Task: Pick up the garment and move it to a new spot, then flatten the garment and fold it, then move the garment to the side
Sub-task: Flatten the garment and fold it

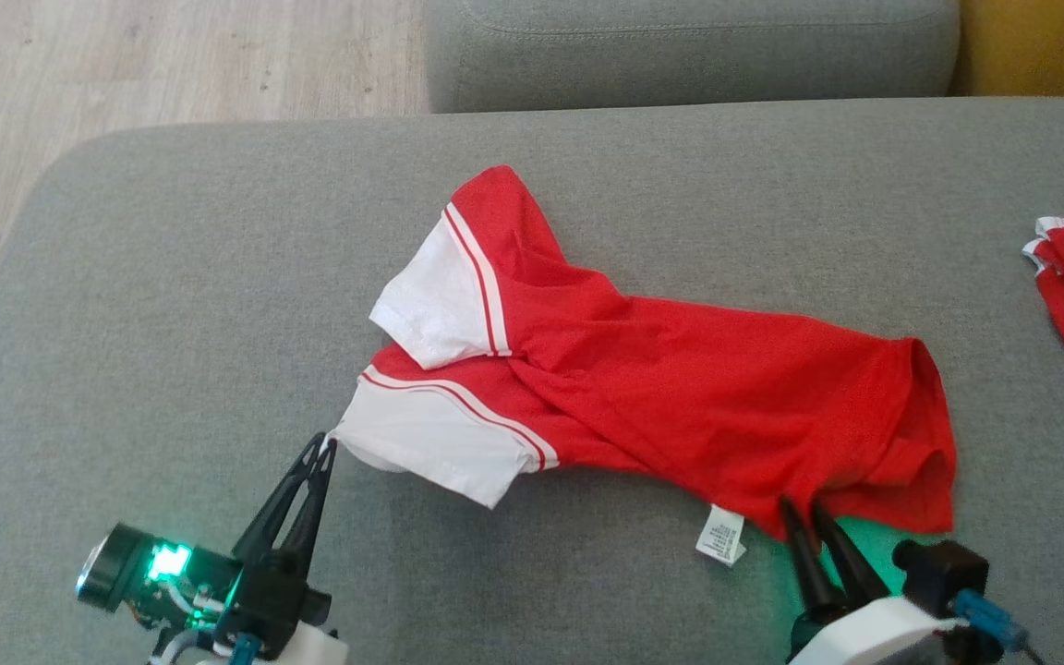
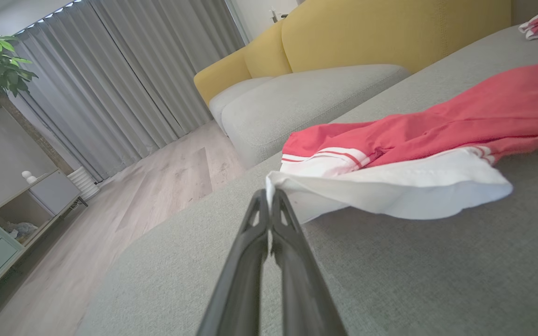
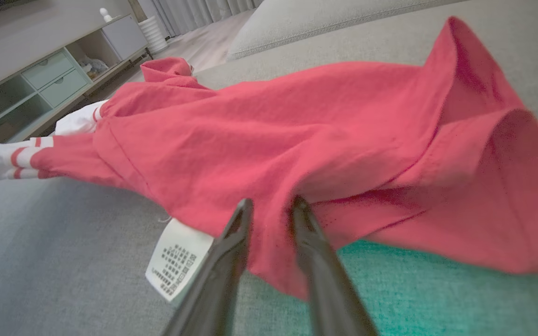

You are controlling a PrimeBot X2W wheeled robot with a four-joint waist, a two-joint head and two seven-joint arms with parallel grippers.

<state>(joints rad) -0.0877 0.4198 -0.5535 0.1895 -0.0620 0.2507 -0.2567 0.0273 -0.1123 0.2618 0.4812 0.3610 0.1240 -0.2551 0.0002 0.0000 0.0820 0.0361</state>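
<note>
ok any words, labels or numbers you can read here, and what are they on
White care label hanging from the hem of the red garment: rows of small dark print, too small and blurred to read.
No other words, brands, numbers or signs can be read.

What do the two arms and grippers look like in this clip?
The left gripper and right gripper each have two long, black, tapering fingers on a black base and white wrist shell, with blue connectors. The left wrist carries a dark cylinder with a green light.
</note>
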